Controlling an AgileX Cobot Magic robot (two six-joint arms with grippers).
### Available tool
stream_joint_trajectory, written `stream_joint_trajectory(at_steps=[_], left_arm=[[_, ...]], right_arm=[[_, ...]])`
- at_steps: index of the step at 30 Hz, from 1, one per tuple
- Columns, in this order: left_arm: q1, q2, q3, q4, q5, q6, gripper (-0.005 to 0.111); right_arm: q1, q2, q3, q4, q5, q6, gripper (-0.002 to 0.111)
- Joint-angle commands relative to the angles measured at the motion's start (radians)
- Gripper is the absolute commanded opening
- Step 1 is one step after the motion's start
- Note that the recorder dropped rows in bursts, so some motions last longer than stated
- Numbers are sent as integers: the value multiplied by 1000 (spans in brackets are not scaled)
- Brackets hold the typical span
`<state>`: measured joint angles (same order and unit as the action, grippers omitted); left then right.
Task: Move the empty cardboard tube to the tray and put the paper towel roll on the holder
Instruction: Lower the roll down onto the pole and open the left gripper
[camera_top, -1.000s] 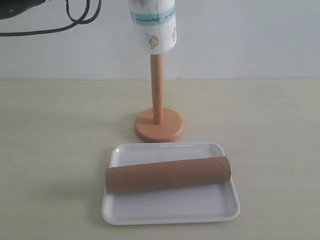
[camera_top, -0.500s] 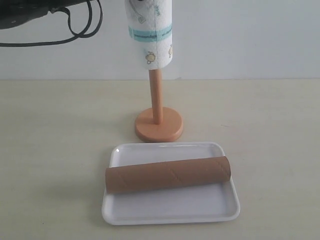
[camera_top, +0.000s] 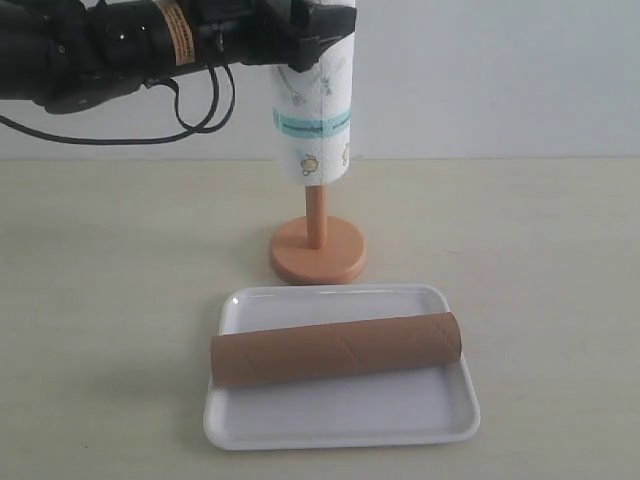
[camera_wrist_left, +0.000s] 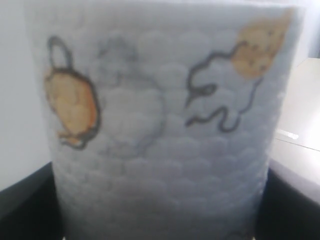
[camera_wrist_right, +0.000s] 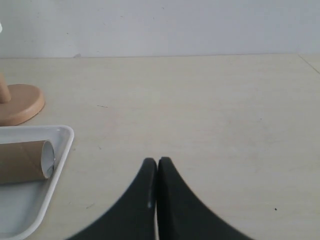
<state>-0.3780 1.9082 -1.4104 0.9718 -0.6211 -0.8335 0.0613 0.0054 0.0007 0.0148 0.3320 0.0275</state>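
Note:
The white paper towel roll (camera_top: 313, 110) with its teal band is threaded over the rod of the wooden holder (camera_top: 317, 250), hanging well above the disc base. My left gripper (camera_top: 305, 30) comes in from the left and is shut on the roll's upper part. In the left wrist view the embossed roll (camera_wrist_left: 160, 150) fills the picture between the dark fingers. The brown cardboard tube (camera_top: 335, 350) lies across the white tray (camera_top: 340, 420). My right gripper (camera_wrist_right: 158, 162) is shut with nothing in it, above bare table beside the tray (camera_wrist_right: 30, 215) and the tube's end (camera_wrist_right: 25, 161).
The holder's base (camera_wrist_right: 20, 102) stands just behind the tray. A pale wall runs along the table's far edge. Black cables hang from the left arm (camera_top: 100, 45) at the upper left.
The left arm has come down into view, lowering the paper towel roll further along the holder's rod. Tube, tray and holder have stayed put.

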Motion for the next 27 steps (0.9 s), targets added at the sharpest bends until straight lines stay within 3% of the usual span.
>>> stream_joint_trajectory(at_steps=[1,13,14,16,17,18,19,21,27], left_arm=[[-4,34,1,-41,-33,36,4],[-4,150,1,-94,-34,142,5],[-4,152,1,-94,-32,142,9],[-4,158,1,-94,-35,146,27],[-4,158,1,-94,-35,146,45],[-4,158,1,-94,-37,146,50],[-4,158,1,-94,-37,146,66],[-4,158,1,-94,-37,146,77],[-4,158,1,-124,-37,146,81]], right_arm=[[-3,-5,-1,-3,-9,-5,0],[-3,-5,-1,-3,-9,-5,0],[-3,-5,-1,-3,-9,-5,0],[-3,-5,-1,-3,-9,-5,0],[-3,-5,-1,-3,-9,-5,0],[-3,-5,-1,-3,-9,-5,0],[-3,-5,-1,-3,-9,-5,0],[-3,-5,-1,-3,-9,-5,0],[-3,-5,-1,-3,-9,-5,0]])
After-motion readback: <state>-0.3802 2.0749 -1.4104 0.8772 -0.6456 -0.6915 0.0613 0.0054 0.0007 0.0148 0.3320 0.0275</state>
